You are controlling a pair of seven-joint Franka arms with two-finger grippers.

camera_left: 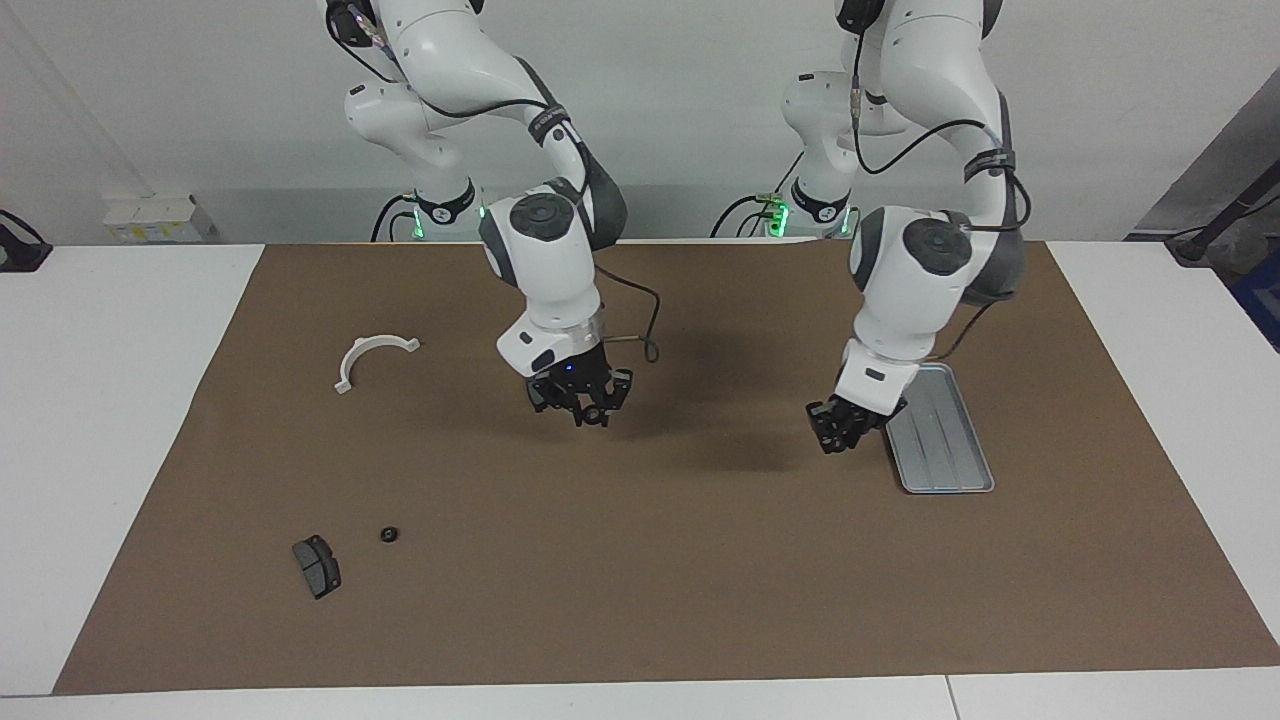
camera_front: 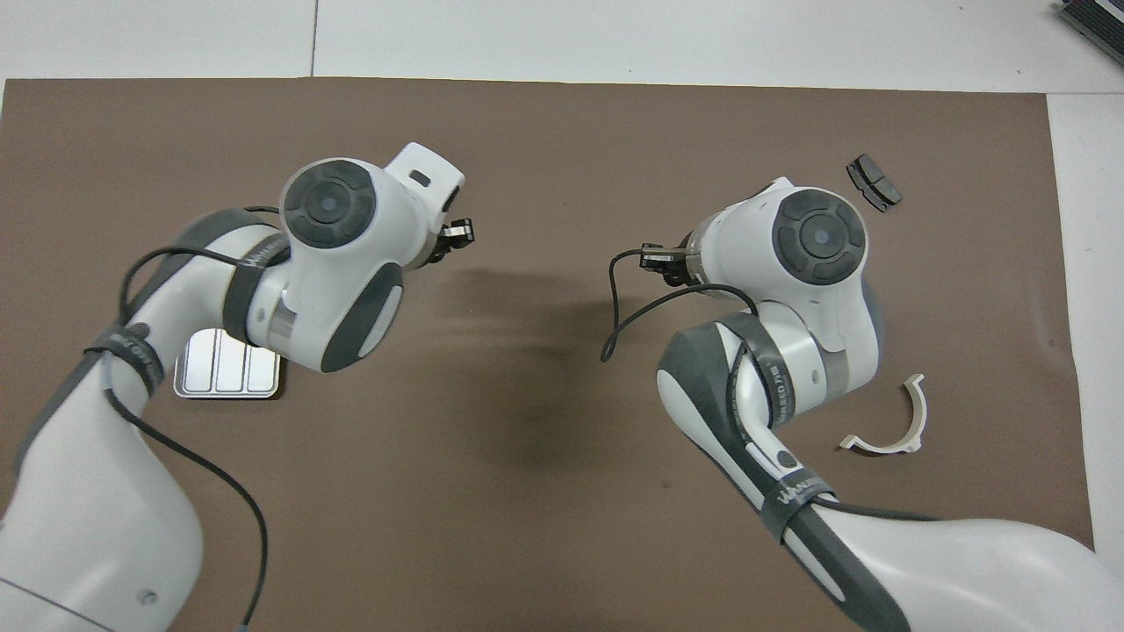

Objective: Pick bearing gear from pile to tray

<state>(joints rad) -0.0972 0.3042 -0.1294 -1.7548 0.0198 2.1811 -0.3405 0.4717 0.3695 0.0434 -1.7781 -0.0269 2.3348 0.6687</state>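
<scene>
A small black bearing gear (camera_left: 389,534) lies on the brown mat toward the right arm's end; the overhead view hides it under the right arm. The pile is scattered: a dark brake pad (camera_left: 317,566) (camera_front: 874,183) beside the gear, and a white curved arc (camera_left: 370,357) (camera_front: 891,421) nearer to the robots. The silver tray (camera_left: 945,455) (camera_front: 226,373) lies toward the left arm's end, partly covered by the left arm. My left gripper (camera_left: 835,428) (camera_front: 457,233) hangs high beside the tray's edge. My right gripper (camera_left: 580,402) (camera_front: 659,259) hangs over the mat's middle.
The brown mat (camera_left: 640,560) covers most of the white table (camera_left: 100,400). A black cable loops from each wrist. Bare mat lies between the two grippers and along the edge farthest from the robots.
</scene>
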